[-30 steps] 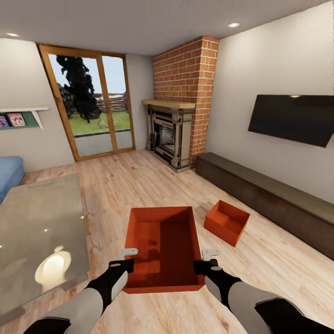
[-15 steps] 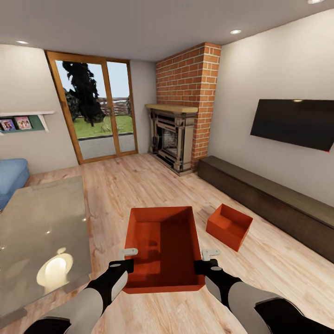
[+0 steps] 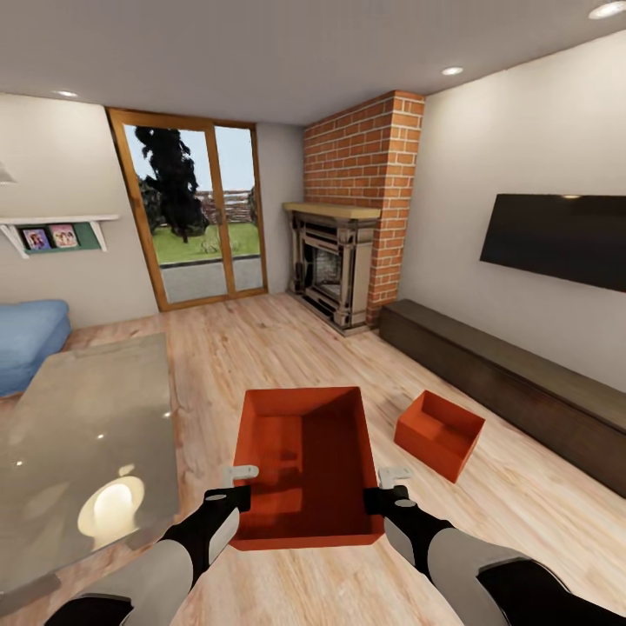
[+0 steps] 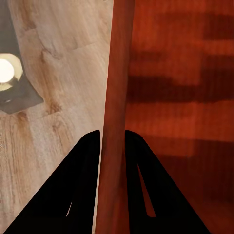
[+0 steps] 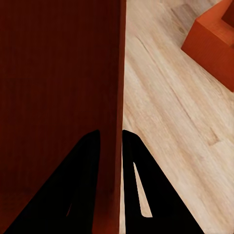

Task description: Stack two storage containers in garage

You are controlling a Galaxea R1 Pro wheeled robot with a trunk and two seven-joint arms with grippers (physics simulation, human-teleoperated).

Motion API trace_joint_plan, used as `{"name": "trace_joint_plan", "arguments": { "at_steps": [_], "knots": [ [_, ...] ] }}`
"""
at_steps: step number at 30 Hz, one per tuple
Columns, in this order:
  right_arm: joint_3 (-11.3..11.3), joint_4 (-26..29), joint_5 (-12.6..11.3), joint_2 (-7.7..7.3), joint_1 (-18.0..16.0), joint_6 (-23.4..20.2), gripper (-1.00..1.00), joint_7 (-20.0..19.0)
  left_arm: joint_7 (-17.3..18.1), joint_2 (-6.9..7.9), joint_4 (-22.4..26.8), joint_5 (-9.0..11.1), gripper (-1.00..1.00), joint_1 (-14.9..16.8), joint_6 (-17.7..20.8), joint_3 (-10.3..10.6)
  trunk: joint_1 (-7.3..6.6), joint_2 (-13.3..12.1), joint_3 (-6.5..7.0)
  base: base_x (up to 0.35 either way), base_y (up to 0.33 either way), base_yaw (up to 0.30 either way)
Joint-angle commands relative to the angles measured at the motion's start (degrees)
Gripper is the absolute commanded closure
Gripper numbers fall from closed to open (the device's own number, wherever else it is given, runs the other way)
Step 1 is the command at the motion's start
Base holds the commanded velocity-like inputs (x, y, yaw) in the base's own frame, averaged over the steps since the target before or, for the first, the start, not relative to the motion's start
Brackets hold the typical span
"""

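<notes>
- While each pincer was pinching a long wall of the same storage container, the left pincer (image 4: 112, 134) had one finger outside and one inside the wall at the box's 9 o'clock, and the right pincer (image 5: 111, 132) gripped the 3 o'clock wall likewise.
- Seen from the head camera, the left pincer (image 3: 228, 497) and the right pincer (image 3: 387, 498) sat at the near end of the held container (image 3: 306, 461), which hung level between them, open side up, above the wood-plank floor (image 3: 261, 348).
- At about 2 o'clock from the held box, the second container (image 3: 439, 433) rested on the planks, near but apart, between the box and the long dark bench (image 3: 513, 382) along the wall.
- Farther out stood the brick fireplace (image 3: 356, 217) at 12 o'clock, the glass doors (image 3: 196, 217) at 11 o'clock, the wall TV (image 3: 556, 239) at 2 o'clock, and a glass table (image 3: 78, 435) at 9 o'clock.
- Judged from this, the step in hand was carrying the first box out of the living room; the garage was not in sight.
- Next, the base probably needed to turn toward an exit while both grips stayed firm and level, keeping clear of the table edge and the box on the floor.
</notes>
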State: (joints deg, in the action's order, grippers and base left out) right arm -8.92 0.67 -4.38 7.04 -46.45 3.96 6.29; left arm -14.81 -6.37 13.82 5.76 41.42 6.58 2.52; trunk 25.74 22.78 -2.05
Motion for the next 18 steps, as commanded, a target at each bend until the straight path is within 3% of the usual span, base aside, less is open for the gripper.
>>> {"name": "trace_joint_plan", "arguments": {
  "at_steps": [1, 18],
  "knots": [
    [0.3, -0.3, -1.1, -0.01, 0.0, 0.3, 1.0, 0.3, -0.7, 0.48, 0.8, -1.0, 1.0, 0.1, 0.0, -1.3, 0.04, 0.1, -0.04, 0.0, 0.0, 0.095],
    [0.3, -0.3, -1.1, -0.01, 0.0, 0.4, 1.0, 0.3, -0.7, 0.48, 0.8, -1.0, 1.0, 0.1, 0.0, -1.3, 0.04, 0.1, 1.49, 0.0, 0.0, 0.095]
  ]
}}
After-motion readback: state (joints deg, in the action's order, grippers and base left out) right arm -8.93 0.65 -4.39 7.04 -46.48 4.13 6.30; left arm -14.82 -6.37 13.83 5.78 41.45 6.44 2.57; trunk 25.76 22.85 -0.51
